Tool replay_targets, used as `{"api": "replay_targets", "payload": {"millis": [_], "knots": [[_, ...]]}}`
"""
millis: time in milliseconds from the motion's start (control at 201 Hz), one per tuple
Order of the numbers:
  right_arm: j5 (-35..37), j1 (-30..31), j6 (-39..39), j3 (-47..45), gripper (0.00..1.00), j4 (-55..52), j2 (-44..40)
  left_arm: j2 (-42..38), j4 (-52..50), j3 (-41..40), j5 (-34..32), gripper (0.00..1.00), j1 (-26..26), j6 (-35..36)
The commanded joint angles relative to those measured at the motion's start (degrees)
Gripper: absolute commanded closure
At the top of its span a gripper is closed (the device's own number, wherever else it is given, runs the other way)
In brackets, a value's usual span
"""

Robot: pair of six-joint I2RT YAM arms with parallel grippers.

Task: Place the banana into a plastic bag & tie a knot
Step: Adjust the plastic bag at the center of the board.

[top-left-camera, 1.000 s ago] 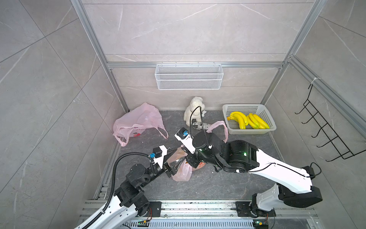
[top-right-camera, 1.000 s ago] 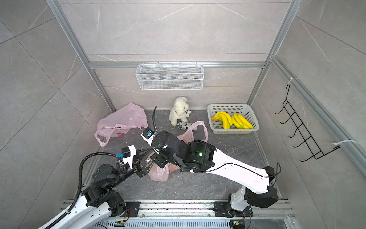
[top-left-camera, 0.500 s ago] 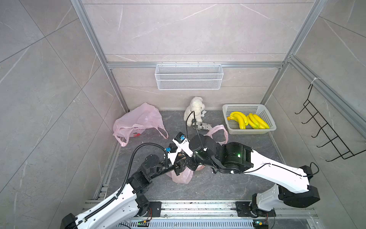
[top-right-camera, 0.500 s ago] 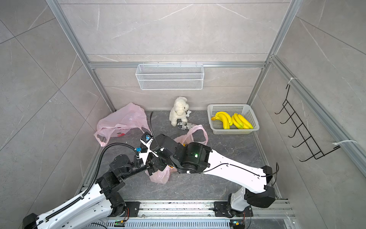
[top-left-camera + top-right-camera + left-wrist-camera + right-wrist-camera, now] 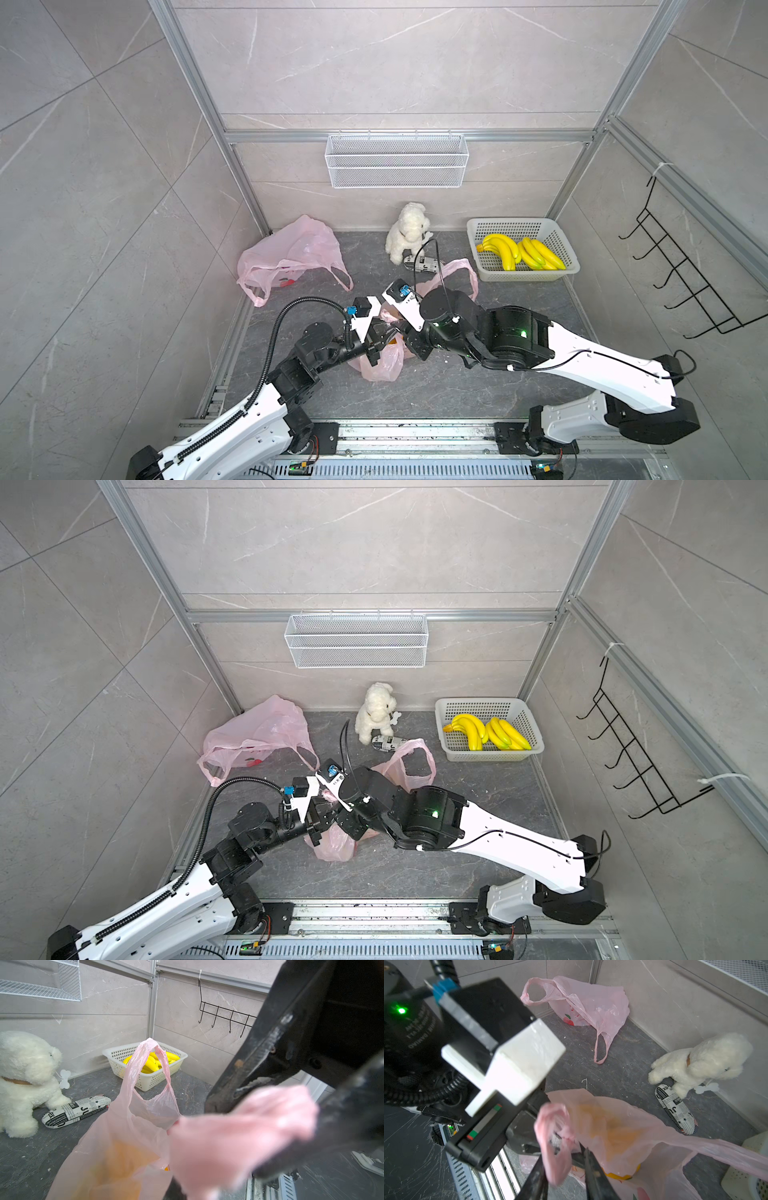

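A pink plastic bag (image 5: 380, 362) (image 5: 332, 846) lies at the front middle of the floor. The banana (image 5: 612, 1126) (image 5: 124, 1157) shows as a yellow shape through its film. Both grippers meet over the bag's near handle (image 5: 556, 1147). My left gripper (image 5: 379, 329) (image 5: 529, 1132) is shut on that handle, which fills the left wrist view as a pink blur (image 5: 228, 1136). My right gripper (image 5: 397, 333) (image 5: 562, 1155) has its jaws parted, and the handle loop hangs loosely between them. The bag's other handle (image 5: 149, 1053) (image 5: 457, 270) stands free.
A second pink bag (image 5: 291, 257) lies at the back left. A white plush dog (image 5: 407, 232) and a newspaper-print roll (image 5: 424, 266) sit at the back. A white basket (image 5: 523, 226) of bananas (image 5: 519, 253) stands back right. A wire shelf (image 5: 395, 166) and a hook rack (image 5: 681, 286) hang on the walls.
My left arm has reached in to the bag and its jaws have closed on the handle. The right jaws, shut on the handle before, have parted.
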Motion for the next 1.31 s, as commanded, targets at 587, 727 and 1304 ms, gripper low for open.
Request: {"api": "replay_targets", "payload": {"millis": [587,727,1304], "knots": [[-3.0,-0.1,-0.5,-1.3,0.74,4.5,2.4,1.4,1.2,2.5,2.4,1.0,-0.1,-0.7],[-2.3,-0.1,-0.3,0.3,1.0,3.2,1.9,0.8,-0.7,2.3,0.9,0.99,-0.1,-0.3],[-3.3,-0.1,-2.2,20.8,1.0,-12.4,6.0,0.9,-11.8,15.2,-1.9,0.25,-1.0,7.2]]}}
